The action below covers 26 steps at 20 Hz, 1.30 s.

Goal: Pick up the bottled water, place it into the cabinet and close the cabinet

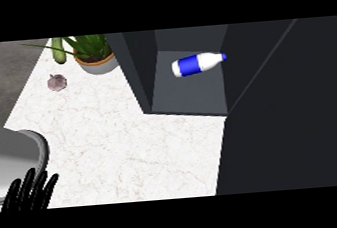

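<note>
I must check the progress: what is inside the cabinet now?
Inside the cabinet the bottled water lies on its side. The dark door hides the right part.

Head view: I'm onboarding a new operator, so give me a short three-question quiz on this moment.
1. True or false: the bottled water lies on its side inside the cabinet.
2. Which stands nearest the potted plant? A) garlic bulb B) bottled water C) left hand
3. Fill in: the cabinet's door is ____.

Key: 1 true; 2 A; 3 open.
</note>
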Tool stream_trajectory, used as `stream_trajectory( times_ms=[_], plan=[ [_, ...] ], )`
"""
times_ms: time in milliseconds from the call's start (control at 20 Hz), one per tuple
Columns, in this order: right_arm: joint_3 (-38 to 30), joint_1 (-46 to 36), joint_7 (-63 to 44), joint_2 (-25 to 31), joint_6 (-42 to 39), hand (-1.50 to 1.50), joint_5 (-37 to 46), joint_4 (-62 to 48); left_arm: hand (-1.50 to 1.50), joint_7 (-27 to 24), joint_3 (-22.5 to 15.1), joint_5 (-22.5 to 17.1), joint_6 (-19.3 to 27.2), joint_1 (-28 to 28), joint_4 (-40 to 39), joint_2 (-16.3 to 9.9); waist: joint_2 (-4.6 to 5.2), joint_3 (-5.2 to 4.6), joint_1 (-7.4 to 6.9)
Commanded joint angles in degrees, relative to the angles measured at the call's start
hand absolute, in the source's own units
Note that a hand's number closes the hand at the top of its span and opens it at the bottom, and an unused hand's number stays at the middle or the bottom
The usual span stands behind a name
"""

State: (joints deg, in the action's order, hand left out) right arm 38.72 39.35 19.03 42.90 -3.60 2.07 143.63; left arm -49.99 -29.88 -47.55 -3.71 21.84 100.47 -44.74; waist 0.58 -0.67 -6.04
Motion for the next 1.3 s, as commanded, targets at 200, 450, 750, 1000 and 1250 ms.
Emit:
stream_trajectory(
  times_ms=[200, 450, 750, 1000, 1250],
  plan=[
    [5.56, -15.62, -13.56, 0.29, -5.99, 1.50, 1.54, 3.52, -1.50, -1.98, 3.09, -1.34, -5.96, 2.75, -0.72, -4.93, 0.58, -0.18, -3.23],
    [5.73, -23.00, -19.43, -1.90, -6.85, 1.50, -1.59, 0.83, -1.50, -2.16, 4.79, -2.19, -8.16, 2.59, -0.78, -6.91, 1.02, -0.37, -4.33],
    [6.22, -28.28, -23.77, -8.32, -5.05, 1.50, -5.14, -3.29, -1.50, -2.34, 6.27, -2.96, -9.47, 2.27, -0.65, -8.04, 1.39, -0.39, -4.59],
    [4.74, -31.78, -27.56, -13.50, -3.26, 1.50, -8.38, -6.43, -1.50, -1.91, 7.10, -3.53, -10.63, 2.04, -0.68, -9.14, 1.68, -0.38, -4.67],
    [1.84, -37.11, -31.51, -19.86, -1.53, 1.50, -14.46, -11.94, -1.50, -2.00, 7.70, -4.10, -11.58, 1.98, -1.13, -9.30, 2.20, -0.26, -5.42]
  ],
)
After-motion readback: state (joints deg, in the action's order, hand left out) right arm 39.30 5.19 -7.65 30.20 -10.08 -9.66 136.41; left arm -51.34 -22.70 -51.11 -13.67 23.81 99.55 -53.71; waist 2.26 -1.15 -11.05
